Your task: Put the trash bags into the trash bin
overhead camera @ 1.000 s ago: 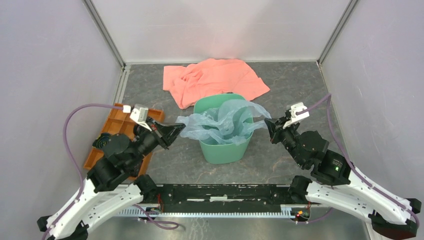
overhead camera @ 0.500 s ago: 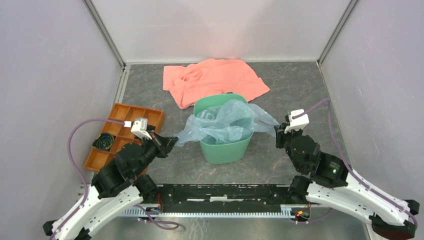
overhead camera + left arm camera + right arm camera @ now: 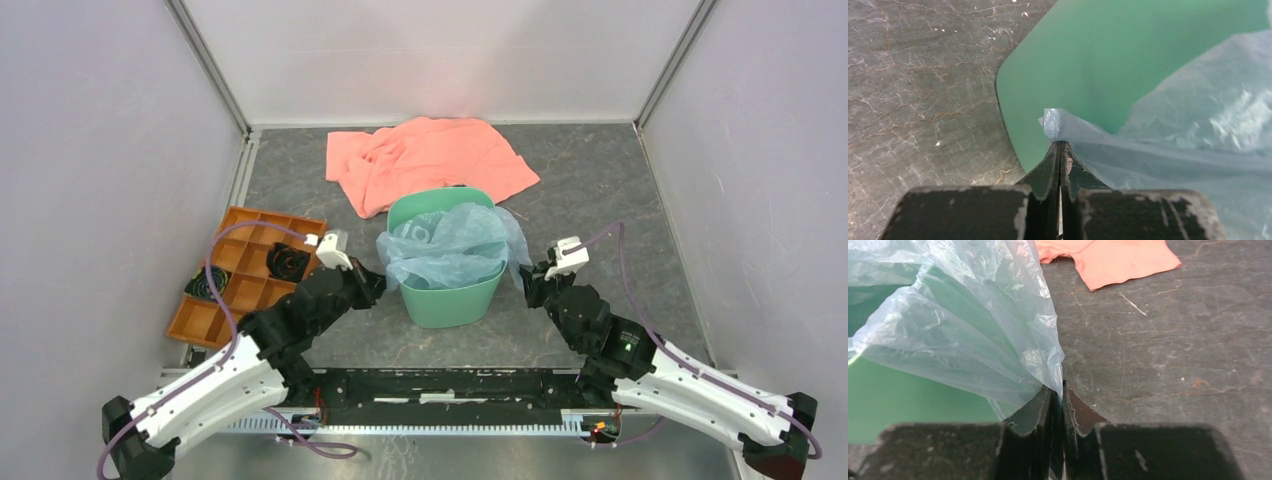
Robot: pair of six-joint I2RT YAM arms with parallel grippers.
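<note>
Left gripper (image 3: 1060,144) nearer bin (image 3: 441,303); bag (image 3: 1198,125) pinch wrist-view only.

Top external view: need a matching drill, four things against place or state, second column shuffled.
Things:
1 trash bag
2 green bin
3 salmon-pink cloth
4 orange compartmented tray

Place or state:
a spread flat behind the bin
b far left of the view
c upright, centre of the view
d draped over the bin's rim, corner pinched in the left gripper

Pairs: 1-d, 2-c, 3-a, 4-b
</note>
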